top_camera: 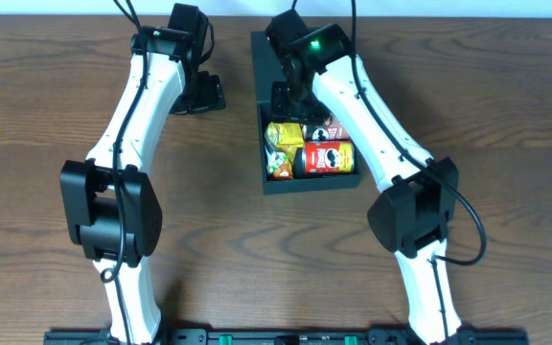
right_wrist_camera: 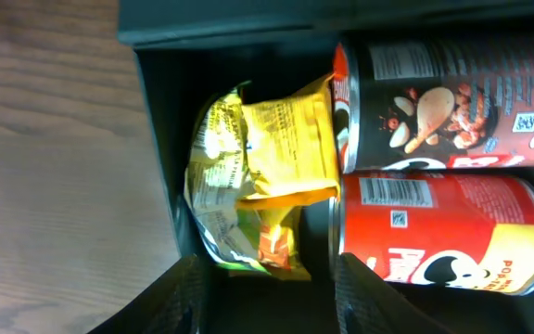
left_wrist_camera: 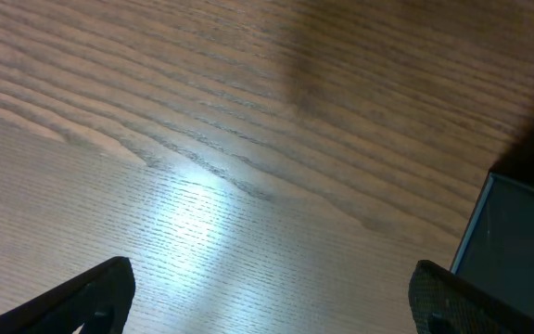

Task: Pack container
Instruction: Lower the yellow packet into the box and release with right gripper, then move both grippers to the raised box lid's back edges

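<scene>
A matte, dark teal-green square container [top_camera: 312, 184] sits on the wooden table [top_camera: 46, 115], right of centre, with its flap lid folded back on the far side. Packed inside are a red chip can [top_camera: 326, 159], a dark chip can [right_wrist_camera: 452, 102], a yellow snack bag [right_wrist_camera: 281, 139] and a green packet [top_camera: 278, 168]. The right hand [right_wrist_camera: 272, 306] hovers over the contents, fingers parted and gripping nothing. The left hand [left_wrist_camera: 272, 311], spread wide, hangs above the wood just left of the container.
</scene>
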`<state>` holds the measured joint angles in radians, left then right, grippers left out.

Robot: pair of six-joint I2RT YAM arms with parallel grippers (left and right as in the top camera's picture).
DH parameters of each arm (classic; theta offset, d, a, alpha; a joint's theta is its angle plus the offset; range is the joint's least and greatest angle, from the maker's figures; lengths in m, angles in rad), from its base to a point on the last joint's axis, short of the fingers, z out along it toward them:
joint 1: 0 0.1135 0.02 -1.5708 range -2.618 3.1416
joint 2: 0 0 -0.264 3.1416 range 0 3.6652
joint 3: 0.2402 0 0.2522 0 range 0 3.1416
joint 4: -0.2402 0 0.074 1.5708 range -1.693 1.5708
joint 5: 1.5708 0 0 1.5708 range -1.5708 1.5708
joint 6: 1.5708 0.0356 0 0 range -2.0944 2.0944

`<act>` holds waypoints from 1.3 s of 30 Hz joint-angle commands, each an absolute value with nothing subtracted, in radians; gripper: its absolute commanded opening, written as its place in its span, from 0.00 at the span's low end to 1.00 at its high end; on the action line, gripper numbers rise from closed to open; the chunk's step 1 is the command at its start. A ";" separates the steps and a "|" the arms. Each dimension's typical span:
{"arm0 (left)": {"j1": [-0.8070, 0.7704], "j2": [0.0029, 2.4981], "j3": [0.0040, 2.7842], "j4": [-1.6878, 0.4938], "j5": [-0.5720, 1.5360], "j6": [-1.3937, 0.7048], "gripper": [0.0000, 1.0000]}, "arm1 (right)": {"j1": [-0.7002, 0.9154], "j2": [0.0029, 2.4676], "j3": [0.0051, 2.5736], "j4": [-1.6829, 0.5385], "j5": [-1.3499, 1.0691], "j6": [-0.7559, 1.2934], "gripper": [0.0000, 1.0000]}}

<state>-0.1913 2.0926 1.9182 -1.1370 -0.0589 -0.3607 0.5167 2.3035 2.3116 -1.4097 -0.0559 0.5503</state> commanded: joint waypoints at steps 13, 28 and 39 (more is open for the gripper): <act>-0.184 2.090 1.929 -1.072 -0.018 -0.254 0.95 | 0.411 2.316 2.347 -1.412 0.274 0.502 0.49; -0.078 2.190 1.929 -0.786 0.384 -0.443 0.06 | 0.086 2.386 2.346 -1.195 -0.035 0.539 0.02; -0.065 2.388 1.929 -0.539 0.810 -0.723 0.06 | 0.050 2.538 2.346 -1.035 -0.309 0.590 0.02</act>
<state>-0.0650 2.3508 1.9182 -0.5621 0.6655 -0.6262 0.0746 2.5290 2.3291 -1.0340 -0.2253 0.5568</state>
